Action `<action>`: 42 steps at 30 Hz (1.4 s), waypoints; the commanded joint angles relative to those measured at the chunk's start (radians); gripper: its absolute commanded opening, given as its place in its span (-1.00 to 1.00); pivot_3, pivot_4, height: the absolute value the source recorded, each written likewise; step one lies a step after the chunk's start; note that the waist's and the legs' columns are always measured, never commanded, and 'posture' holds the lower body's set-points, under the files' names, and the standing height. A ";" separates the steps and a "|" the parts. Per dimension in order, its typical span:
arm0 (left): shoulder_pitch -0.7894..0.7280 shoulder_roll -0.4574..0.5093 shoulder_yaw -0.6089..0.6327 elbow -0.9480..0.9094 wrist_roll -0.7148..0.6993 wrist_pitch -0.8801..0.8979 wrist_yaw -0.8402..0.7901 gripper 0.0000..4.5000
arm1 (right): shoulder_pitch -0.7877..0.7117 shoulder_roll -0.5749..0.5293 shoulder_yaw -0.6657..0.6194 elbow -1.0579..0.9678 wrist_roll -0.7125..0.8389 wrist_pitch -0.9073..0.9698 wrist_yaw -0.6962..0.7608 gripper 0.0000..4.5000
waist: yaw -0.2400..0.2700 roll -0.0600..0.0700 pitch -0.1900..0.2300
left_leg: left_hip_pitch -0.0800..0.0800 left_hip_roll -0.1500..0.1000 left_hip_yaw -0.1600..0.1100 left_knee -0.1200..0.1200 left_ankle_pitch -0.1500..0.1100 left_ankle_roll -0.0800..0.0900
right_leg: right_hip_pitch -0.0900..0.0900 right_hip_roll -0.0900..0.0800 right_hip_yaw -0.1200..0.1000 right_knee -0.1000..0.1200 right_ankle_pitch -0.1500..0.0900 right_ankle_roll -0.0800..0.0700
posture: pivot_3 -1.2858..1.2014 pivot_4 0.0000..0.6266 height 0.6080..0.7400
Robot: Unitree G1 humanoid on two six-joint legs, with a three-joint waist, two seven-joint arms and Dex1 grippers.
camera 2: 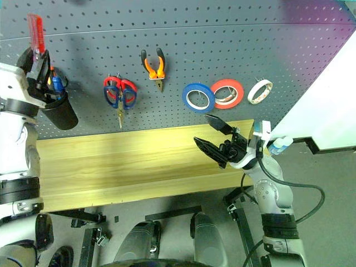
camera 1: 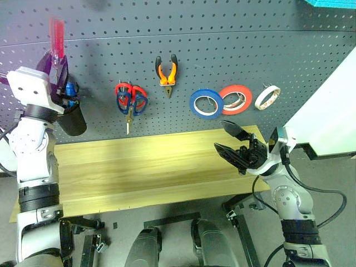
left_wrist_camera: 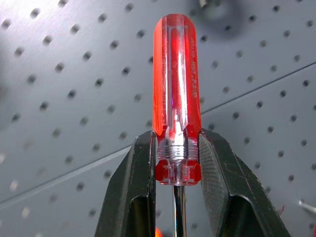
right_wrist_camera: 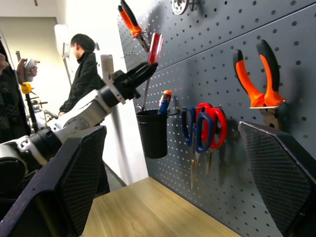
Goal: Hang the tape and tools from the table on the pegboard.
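Note:
My left gripper is shut on the screwdriver just under its clear red handle. It holds the tool upright at the far left of the pegboard, above a black cup hanging there. Two overlapping scissors, one with red loops and one with dark blue loops, hang on a hook. The orange-and-black pliers and the blue tape hang further right. Over the right end of the wooden table, my right gripper stands open with nothing in it.
A red-orange roll and a white roll hang right of the blue tape. A blue-handled tool stands in the black cup. A white panel juts in at the right. A person stands beyond the table's left end.

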 commanded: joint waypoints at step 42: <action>0.087 -0.079 0.075 -0.106 -0.125 0.038 0.087 0.98 | 0.004 -0.020 -0.016 -0.048 0.009 0.028 -0.028 1.00 | 0.003 0.000 0.000 | 0.009 0.001 0.000 0.000 -0.001 0.002 | 0.010 0.000 0.000 -0.003 -0.003 0.003 | -0.01 -0.47 1.00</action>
